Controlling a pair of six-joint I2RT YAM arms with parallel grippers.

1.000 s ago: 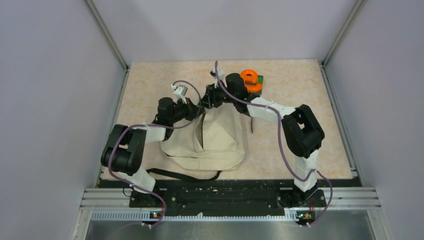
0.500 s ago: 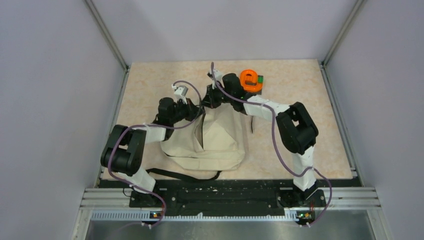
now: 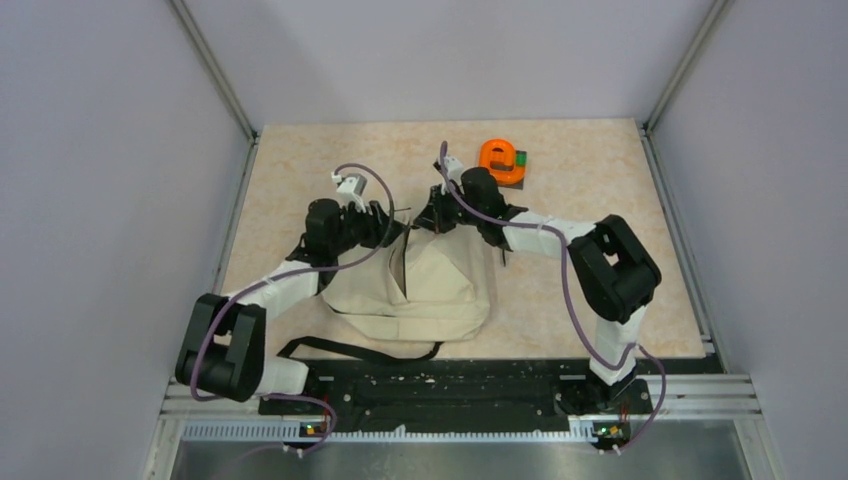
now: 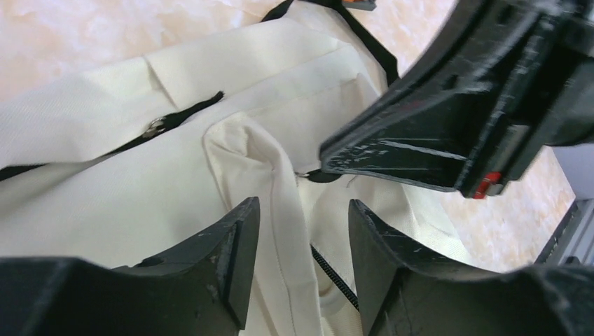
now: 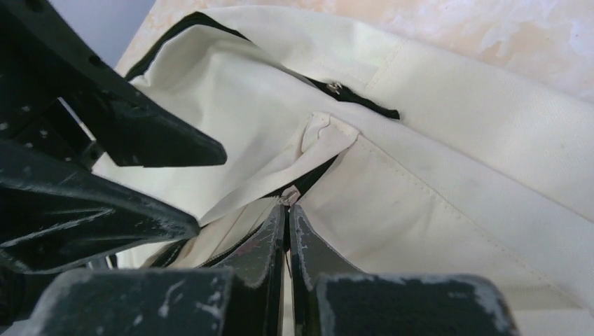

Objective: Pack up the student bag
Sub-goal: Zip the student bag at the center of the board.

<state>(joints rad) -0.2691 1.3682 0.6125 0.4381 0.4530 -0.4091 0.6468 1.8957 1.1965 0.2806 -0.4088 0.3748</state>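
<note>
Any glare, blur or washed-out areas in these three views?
Top view: even light, sharp, only soft shadows on the table. Left wrist view: glossy sheen on the right pincer, left pincer dark. Right wrist view: cream bag nearly washed out, near fingers soft.

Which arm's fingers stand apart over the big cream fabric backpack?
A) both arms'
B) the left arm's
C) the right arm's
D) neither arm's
B: the left fingers stand apart with cloth of the cream fabric backpack between them, while the right fingers are pinched shut on its small metal zipper pull.
</note>
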